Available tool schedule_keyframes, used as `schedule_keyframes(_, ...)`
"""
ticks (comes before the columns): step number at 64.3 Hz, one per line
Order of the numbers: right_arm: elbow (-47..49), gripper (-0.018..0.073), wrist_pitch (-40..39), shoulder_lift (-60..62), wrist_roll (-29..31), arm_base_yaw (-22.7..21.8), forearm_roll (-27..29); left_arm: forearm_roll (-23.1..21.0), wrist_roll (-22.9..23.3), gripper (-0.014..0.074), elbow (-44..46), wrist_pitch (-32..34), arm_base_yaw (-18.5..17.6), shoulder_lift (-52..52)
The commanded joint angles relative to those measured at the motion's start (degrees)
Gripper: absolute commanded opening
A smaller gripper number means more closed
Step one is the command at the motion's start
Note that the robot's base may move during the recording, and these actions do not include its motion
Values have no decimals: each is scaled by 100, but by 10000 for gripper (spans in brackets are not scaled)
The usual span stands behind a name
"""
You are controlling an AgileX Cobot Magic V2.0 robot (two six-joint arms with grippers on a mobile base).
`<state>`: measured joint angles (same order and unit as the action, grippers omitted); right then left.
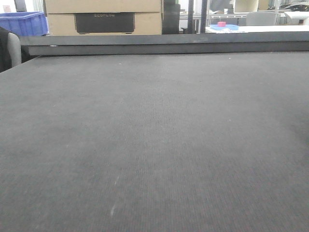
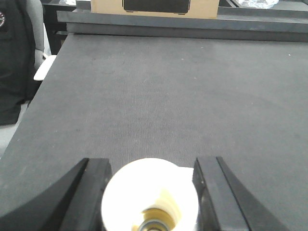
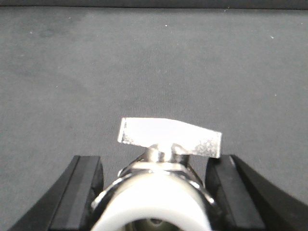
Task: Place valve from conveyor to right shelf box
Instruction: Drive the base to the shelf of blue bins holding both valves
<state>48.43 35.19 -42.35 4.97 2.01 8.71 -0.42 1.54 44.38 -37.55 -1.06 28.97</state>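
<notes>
Right wrist-mounted view: the right gripper [image 3: 156,167] has its black fingers closed snugly on the valve [image 3: 154,202], a smooth white body with a shiny metal collar and a flat, speckled butterfly handle [image 3: 169,137]. It is on or just above the woven grey conveyor [image 1: 154,145], well short of its far rail [image 1: 169,46]. The left gripper [image 2: 150,166] likewise pinches a white round fitting [image 2: 149,192]. The carry probably calls for a grip on the rigid body, with the handle free, and a lift clear of the belt.

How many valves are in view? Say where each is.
2. One valve, with a metal wing handle, sits between the right gripper jaws; a second valve, showing only its white end, sits between the left gripper jaws. None shows on the conveyor.
</notes>
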Motion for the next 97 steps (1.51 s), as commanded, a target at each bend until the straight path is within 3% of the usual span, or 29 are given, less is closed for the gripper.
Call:
schedule_keyframes(1,54,-167,-400,73,56,-2,1,-38,-3,-111,30,263,6,-44)
schedule_keyframes(97,54,-167,-411,73,56,-2,1,-38,-3,-111,30,263,6,-44)
